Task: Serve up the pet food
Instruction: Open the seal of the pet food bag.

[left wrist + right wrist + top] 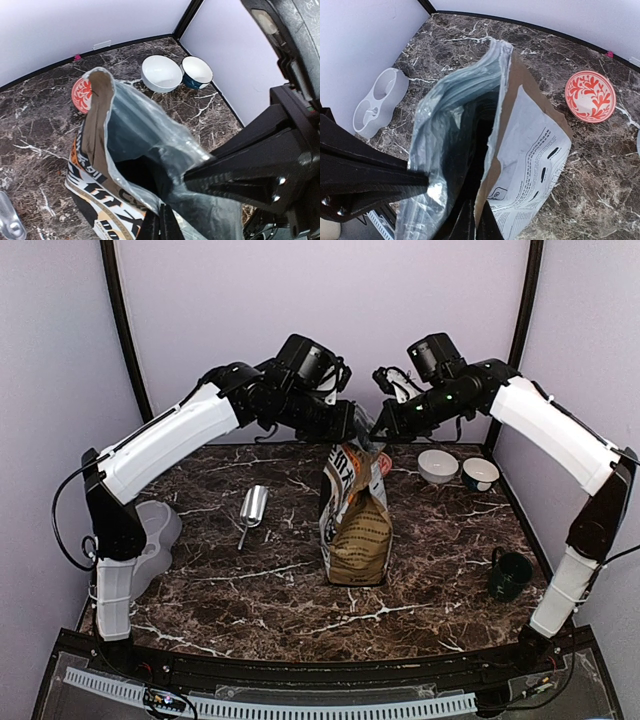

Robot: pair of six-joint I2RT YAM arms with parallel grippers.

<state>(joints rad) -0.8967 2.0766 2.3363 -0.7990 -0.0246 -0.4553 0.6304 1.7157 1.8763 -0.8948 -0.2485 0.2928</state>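
Note:
The brown-and-orange dog-food bag [356,525] stands upright mid-table with its top open. My left gripper [349,424] is shut on the bag's near rim [150,207], its fingertips [161,226] pinching the silver lining. My right gripper [386,428] is shut on the opposite rim, its fingertips [476,224] clamping the paper wall [530,150]. The two grippers hold the mouth spread. The inside of the bag [482,135] is dark, and the pet food is hidden. The grey double bowl [152,536] lies at the left edge, also in the right wrist view [376,102].
A metal scoop [251,510] lies left of the bag. A white bowl [437,465] and a blue bowl [480,473] stand back right, a red patterned bowl [590,96] behind the bag, and a dark green mug [508,575] near the right edge.

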